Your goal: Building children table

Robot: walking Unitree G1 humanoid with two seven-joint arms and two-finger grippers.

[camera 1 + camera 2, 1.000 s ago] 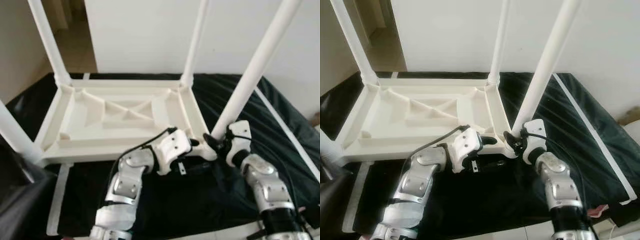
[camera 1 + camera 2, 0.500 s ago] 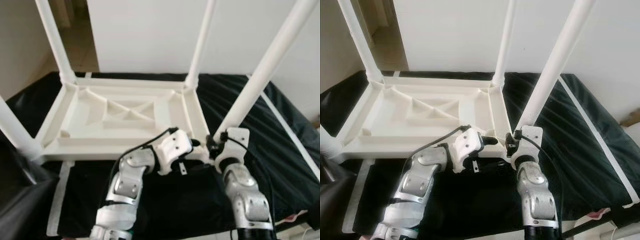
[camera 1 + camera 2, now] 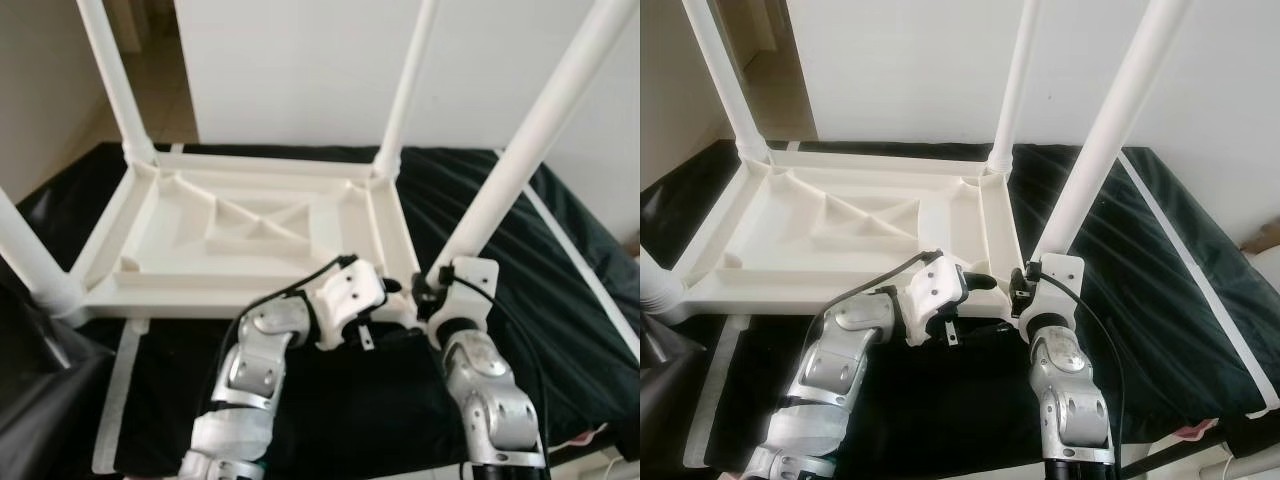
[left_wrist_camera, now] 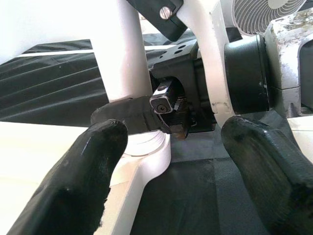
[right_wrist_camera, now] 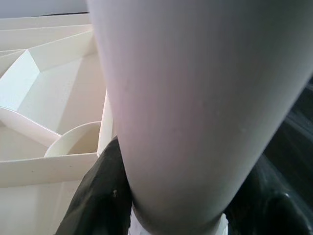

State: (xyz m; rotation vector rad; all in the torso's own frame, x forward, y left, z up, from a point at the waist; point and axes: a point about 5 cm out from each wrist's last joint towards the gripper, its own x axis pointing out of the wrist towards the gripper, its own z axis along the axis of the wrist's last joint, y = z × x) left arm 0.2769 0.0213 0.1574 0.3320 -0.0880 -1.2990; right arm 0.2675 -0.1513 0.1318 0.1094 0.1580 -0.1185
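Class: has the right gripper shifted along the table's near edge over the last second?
No. The right gripper stayed at the same leg and only turned around it.

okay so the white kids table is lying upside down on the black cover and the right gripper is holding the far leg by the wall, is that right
Not quite. The table is upside down on the black cover, but the right gripper is on the near leg at the corner closest to the robot, not the far one. The right eye view shows it; the right wrist view shows fingers around that leg.

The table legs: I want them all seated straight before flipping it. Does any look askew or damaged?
Nothing stands out. The upturned white table top lies flat on the black cloth, with the legs standing in its corners. The right claw is closed around the near right leg at its base; the left claw is open beside it.
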